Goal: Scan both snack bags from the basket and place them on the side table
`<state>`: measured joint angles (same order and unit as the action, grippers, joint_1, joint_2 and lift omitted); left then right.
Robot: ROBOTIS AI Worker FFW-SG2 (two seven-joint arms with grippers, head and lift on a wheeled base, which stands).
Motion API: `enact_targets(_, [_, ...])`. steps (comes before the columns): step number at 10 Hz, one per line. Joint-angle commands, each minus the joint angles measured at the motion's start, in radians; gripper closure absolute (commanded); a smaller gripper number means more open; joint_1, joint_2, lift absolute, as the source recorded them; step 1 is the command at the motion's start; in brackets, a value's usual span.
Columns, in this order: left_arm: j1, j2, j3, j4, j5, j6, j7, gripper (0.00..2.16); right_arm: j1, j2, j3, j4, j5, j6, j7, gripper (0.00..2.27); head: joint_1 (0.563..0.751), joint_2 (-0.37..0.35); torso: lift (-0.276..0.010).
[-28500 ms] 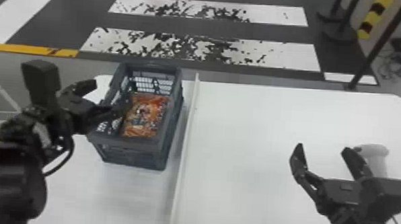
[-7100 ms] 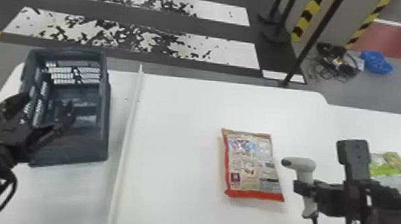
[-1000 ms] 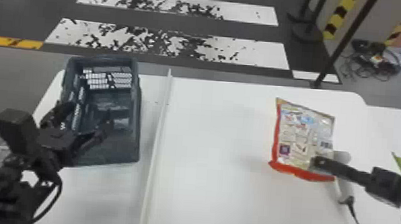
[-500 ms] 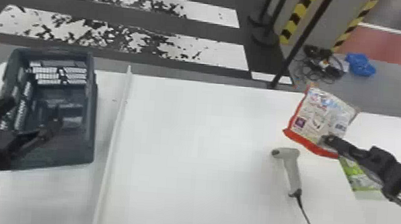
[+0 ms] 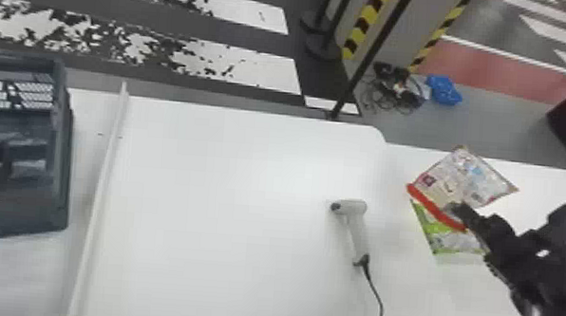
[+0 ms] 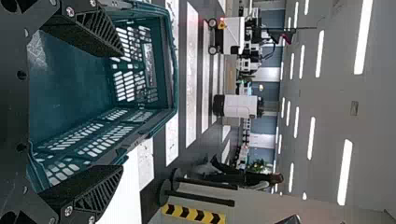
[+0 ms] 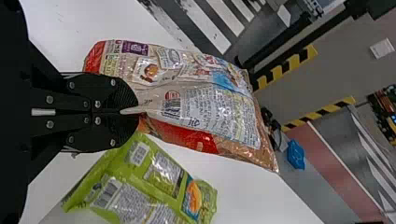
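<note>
Moved to three o'clock, the red bag (image 5: pixel 469 175) is pinched in my right claw (image 7: pixel 130 112) near the green bag (image 7: pixel 154 186) on the side surface (image 5: pixel 547 180); left claw (image 6: pixel 120 111) wide, basket (image 5: pixel 64 178) empty, release seemingly left.

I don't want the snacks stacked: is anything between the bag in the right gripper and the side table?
Partly: the green plastic snack bag lies on the white side table, overlapped in the head view by the held red-edged plastic bag. Nothing else visible intervenes.
</note>
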<state>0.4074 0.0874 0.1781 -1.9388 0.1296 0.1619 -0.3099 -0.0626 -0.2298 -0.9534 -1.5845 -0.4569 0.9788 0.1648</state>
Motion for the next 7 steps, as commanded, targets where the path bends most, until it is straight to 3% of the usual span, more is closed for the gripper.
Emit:
enact_targets(1, [0.001,0.000,0.001,0.000,0.001,0.000,0.000,0.15,-0.006,-0.011,-0.021,0.075,-0.017,-0.090,-0.060,2.25,0.695,-0.350,-0.075])
enact_targets(3, [-0.001,0.000,0.000,0.000,0.001,0.000,0.000,0.15,-0.017,-0.037,-0.027,0.195,-0.042,-0.203,-0.129,2.21,0.695,-0.350,-0.075])
enact_targets(4, [-0.001,0.000,0.000,0.000,0.001,0.000,0.000,0.15,-0.029,-0.057,-0.021,0.264,-0.042,-0.255,-0.137,1.95,0.695,-0.350,-0.075])
enact_targets(5, [-0.005,0.000,-0.005,0.007,0.001,0.000,0.000,0.15,-0.036,-0.092,-0.010,0.340,-0.043,-0.289,-0.136,1.32,0.695,-0.350,-0.075])
enact_targets(6, [-0.018,0.002,-0.015,0.017,0.002,0.000,0.000,0.15,-0.039,-0.125,-0.005,0.393,-0.048,-0.298,-0.120,0.33,0.695,-0.350,-0.075])
enact_targets(7, [-0.021,0.005,-0.019,0.018,0.004,0.000,0.000,0.15,-0.036,-0.141,0.010,0.420,-0.042,-0.301,-0.103,0.00,0.695,-0.350,-0.075])
